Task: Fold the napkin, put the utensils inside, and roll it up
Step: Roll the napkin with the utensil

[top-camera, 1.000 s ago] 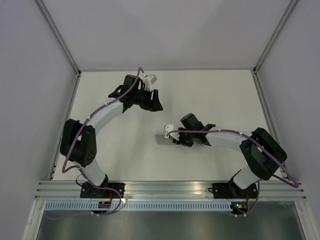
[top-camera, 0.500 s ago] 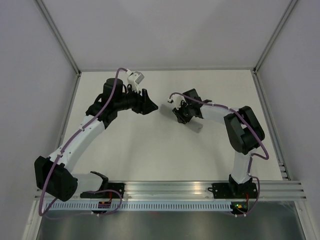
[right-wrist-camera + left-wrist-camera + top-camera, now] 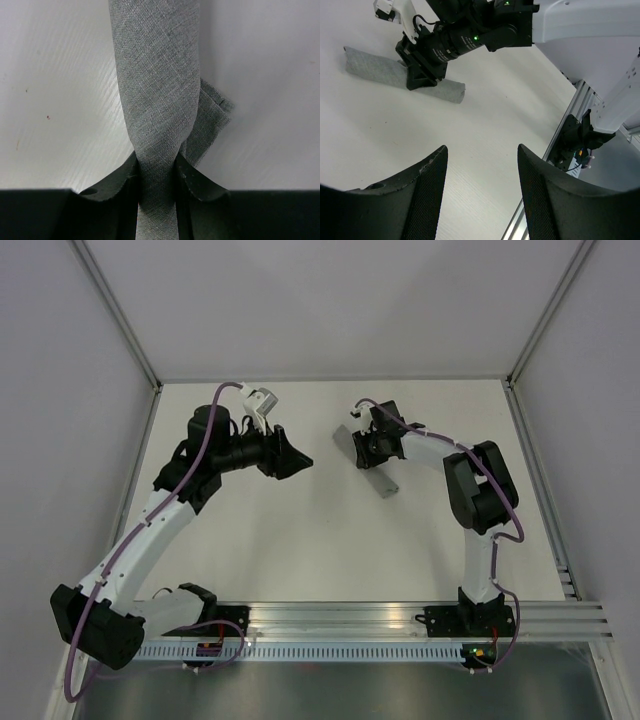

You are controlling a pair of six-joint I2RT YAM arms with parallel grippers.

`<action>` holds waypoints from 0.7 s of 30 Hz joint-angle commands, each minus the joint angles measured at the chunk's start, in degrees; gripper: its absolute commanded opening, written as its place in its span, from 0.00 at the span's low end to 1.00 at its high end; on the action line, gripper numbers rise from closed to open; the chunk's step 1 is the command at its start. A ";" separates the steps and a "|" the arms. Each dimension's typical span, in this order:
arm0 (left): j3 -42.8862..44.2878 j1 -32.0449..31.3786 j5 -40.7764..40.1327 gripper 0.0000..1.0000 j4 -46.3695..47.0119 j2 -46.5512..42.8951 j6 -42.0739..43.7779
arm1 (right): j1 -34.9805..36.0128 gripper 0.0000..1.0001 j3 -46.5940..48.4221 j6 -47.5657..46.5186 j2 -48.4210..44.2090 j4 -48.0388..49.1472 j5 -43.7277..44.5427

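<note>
1 napkin (image 3: 155, 75), rolled into a tube (loose flap on one side), on table (image 3: 300, 540) w/ right gripper (image 3: 156, 172) pinched tight on its middle. Left gripper (image 3: 480, 165) spread apart, nothing in it, left of napkin.

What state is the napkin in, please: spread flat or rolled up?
Rolled up: the napkin forms a narrow grey tube on the table, pinched by the right claw. Whether cutlery is inside, I cannot tell.

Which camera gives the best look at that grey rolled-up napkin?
The left wrist view: the napkin lies there as a roll, both ends visible. The right wrist view shows only a close-up stretch of it; the top view shows it small and partly covered.
</note>
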 commanded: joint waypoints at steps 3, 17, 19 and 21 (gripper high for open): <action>-1.19 -0.01 2.77 0.63 -0.35 -1.34 -3.45 | -0.68 0.29 -0.49 9.34 7.38 -7.09 7.98; -0.75 -0.01 3.73 0.63 -0.44 -0.11 -4.77 | -2.96 0.39 5.22 11.28 10.90 -7.53 4.83; -0.49 -0.09 4.08 0.63 -0.52 0.24 -4.77 | -2.96 0.46 5.40 10.92 10.72 -7.70 4.39; -0.40 -0.01 4.09 0.63 -0.52 0.33 -5.03 | -2.97 0.52 5.48 10.49 10.28 -7.70 4.39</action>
